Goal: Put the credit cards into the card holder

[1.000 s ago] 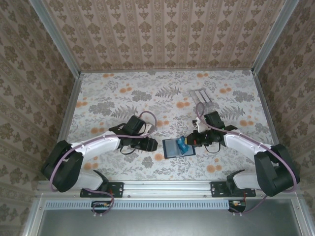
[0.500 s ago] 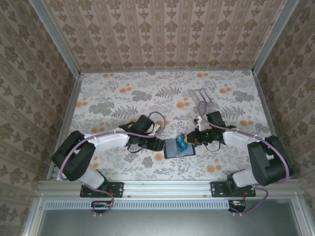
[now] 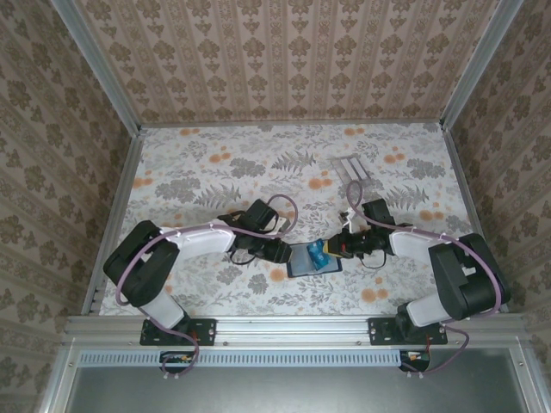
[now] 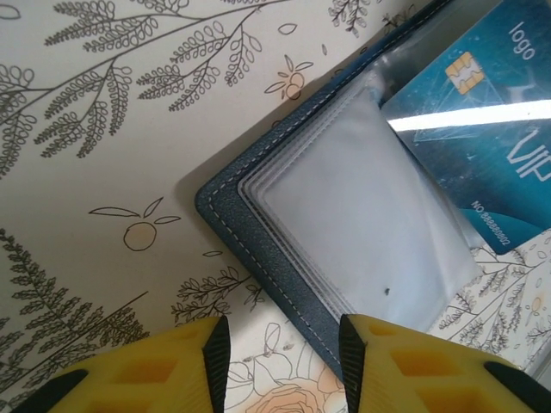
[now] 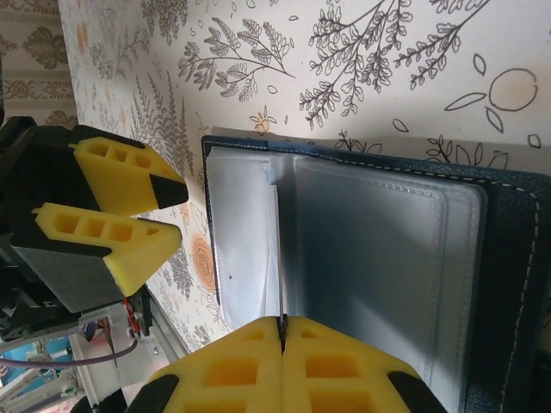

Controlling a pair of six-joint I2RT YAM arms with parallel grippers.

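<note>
The dark navy card holder [image 3: 301, 261] lies open on the table between the two arms, its clear sleeves facing up [image 4: 344, 215]. My right gripper [image 5: 282, 323] is shut on a blue credit card [image 3: 319, 253], which stands edge-on over the sleeves [image 5: 280, 249]. The left wrist view shows this card's face [image 4: 491, 129] with a chip and "VIP" lettering. My left gripper [image 4: 284, 348] hovers open at the holder's left edge, and the navy border [image 4: 258, 254] runs toward its right finger. The right wrist view catches the left gripper [image 5: 179, 215] just beside the holder [image 5: 379, 258].
A pale see-through slotted rack [image 3: 351, 168] stands at the back right of the floral table. Patterned walls close in the back and both sides. The arm bases sit along the near rail [image 3: 293, 329].
My left gripper has slid right to the holder's left edge, and its jaws have narrowed. The right gripper still holds the blue card over the holder, shifted slightly.
</note>
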